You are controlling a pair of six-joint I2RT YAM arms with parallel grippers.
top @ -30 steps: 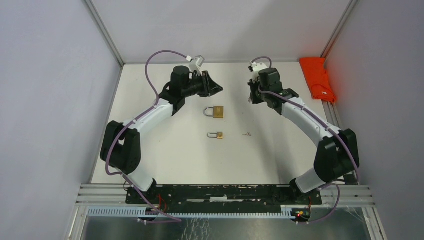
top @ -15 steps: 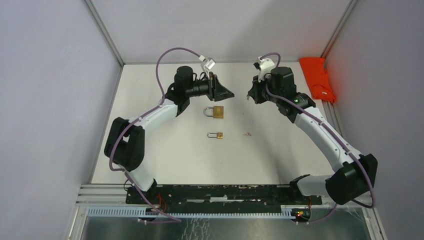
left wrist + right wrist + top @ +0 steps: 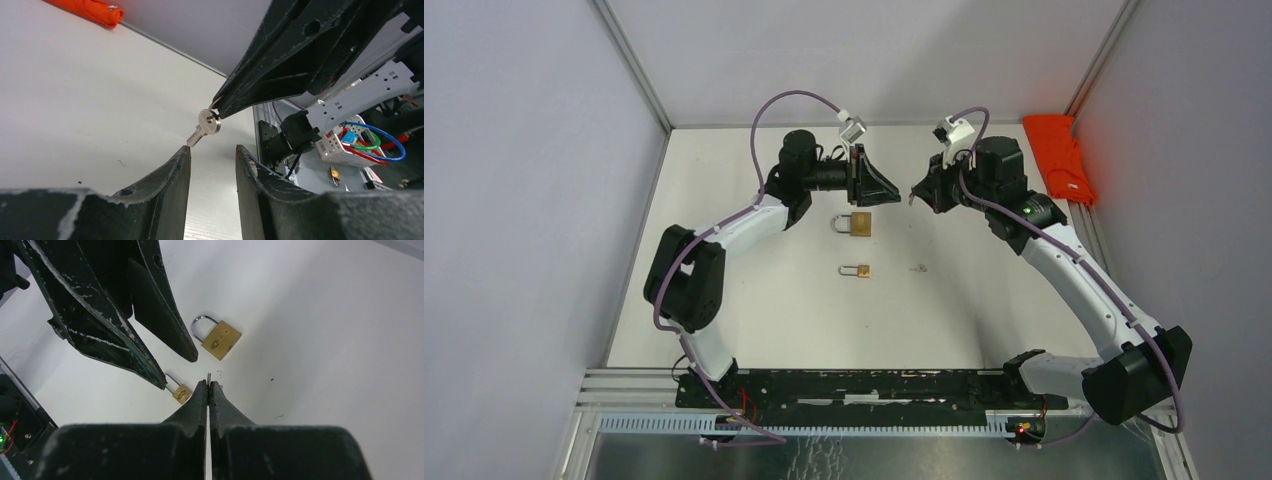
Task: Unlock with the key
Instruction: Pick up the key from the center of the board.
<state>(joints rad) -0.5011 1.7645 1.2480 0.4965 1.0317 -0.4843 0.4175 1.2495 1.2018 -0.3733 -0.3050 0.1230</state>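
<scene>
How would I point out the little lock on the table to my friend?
Look at the middle of the white table, where two brass padlocks lie apart. The small padlock is the one nearer the front edge, just below the large padlock, and it is clearly the smaller of the two.

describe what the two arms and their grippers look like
Both the left arm and right arm have white link shells between black joints, with a purple cable running along each and a white connector block near the wrist. The right arm shows a green light. The left gripper and right gripper are black, with long tapered fingers, scuffed pale.
</scene>
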